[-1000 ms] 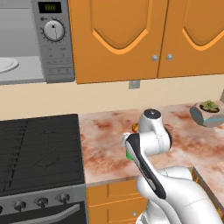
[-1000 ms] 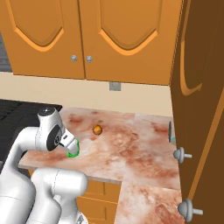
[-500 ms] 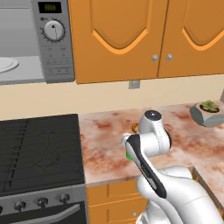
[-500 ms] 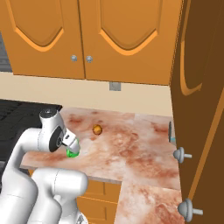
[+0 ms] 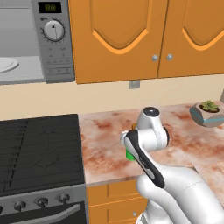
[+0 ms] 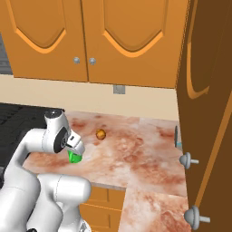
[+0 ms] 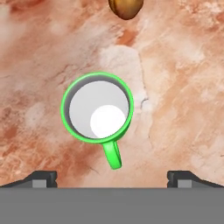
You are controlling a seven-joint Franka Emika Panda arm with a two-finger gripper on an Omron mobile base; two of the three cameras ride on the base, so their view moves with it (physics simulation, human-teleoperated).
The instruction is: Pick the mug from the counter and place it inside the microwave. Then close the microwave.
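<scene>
Mug (image 7: 97,107) stands upright on the counter (image 7: 183,87), directly below me in my hand view, its white inside showing and its handle pointing toward the bottom of that view. My gripper (image 7: 112,179) hangs above it with the jaws spread wide and holding nothing; the two fingertips (image 7: 41,178) sit well apart, wider than the mug's rim. In the base views the mug is a green patch (image 6: 74,157) near the counter's front edge, toward the end by the stove (image 5: 39,148), mostly hidden by my wrist. A small orange-brown lump (image 6: 101,134) lies further back on the counter, apart from the mug.

So nothing of the task is finished, as I judge it. The mug is not yet grasped or lifted. The microwave (image 5: 52,39) up to the left shows its cavity and white turntable plate (image 5: 6,64), so it looks open and ready. Left to do: descend, close on the mug, carry it up into the microwave, set it down, then shut the door.
</scene>
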